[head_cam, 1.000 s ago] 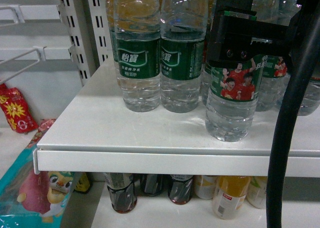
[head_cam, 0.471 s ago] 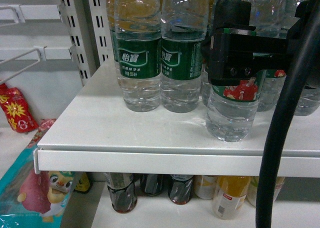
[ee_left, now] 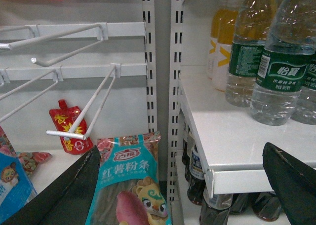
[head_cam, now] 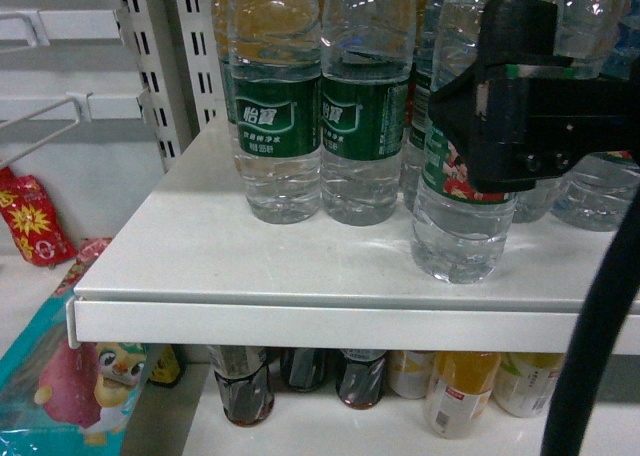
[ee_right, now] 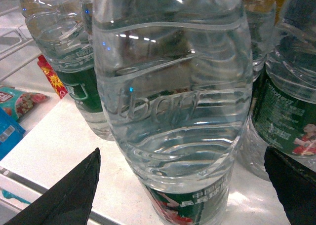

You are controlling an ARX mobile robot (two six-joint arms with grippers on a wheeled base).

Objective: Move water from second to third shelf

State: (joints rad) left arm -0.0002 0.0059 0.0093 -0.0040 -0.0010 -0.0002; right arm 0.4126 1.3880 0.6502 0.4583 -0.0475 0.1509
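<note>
water point(head_cam: 462, 238) label behind right hand point(head_cam: 520, 126)

My right gripper point(head_cam: 470, 126) shows at the right of the head view as a blocky matte-black housing with two small round screw holes on its face and a thin green strip along its top edge. A thick black cable point(head_cam: 590, 356) curves down the lower right. Both wrist views show dark, tapered fingertips point(ee_right: 64, 195) in the bottom corners.

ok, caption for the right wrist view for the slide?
Right wrist view: open fingers flank the front water bottle on the white shelf, having let go of it.
</note>
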